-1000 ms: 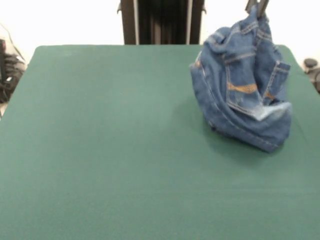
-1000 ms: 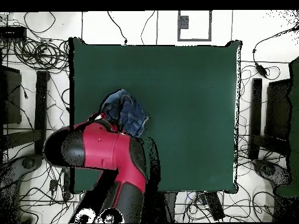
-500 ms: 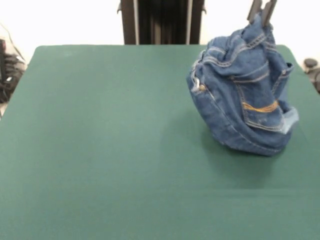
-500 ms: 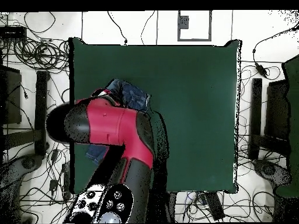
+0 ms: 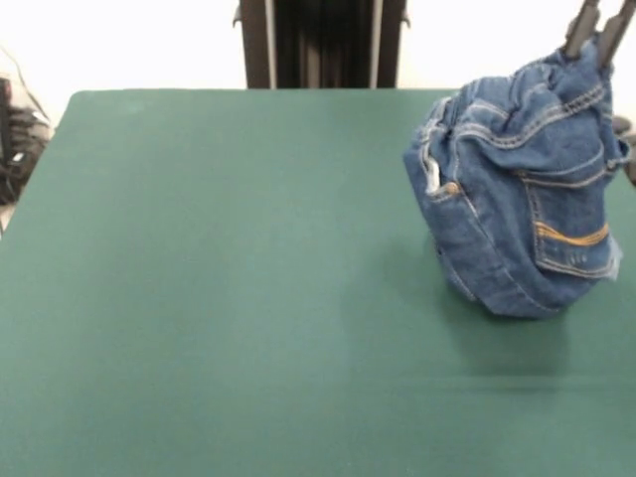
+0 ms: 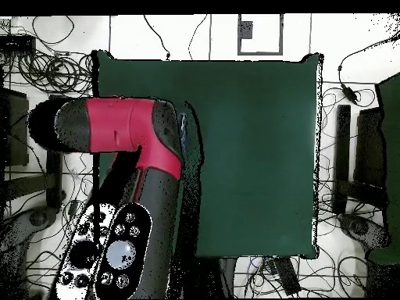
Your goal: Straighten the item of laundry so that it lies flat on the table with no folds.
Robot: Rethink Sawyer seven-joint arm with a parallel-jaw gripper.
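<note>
The jeans (image 5: 522, 189) hang bunched from my claw (image 5: 596, 32), clamped on their top edge at the table's (image 5: 219, 298) right side, so I'm mid-lift and probably next drag them out flat.

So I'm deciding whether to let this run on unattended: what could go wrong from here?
1. The jeans hang bunched from the gripper at the table's right edge in the front view; released here, part could slide off.
2. The grip is on one top point only, so the denim may slip out.
3. Dropped as they are, they would land crumpled, not flat.
</note>
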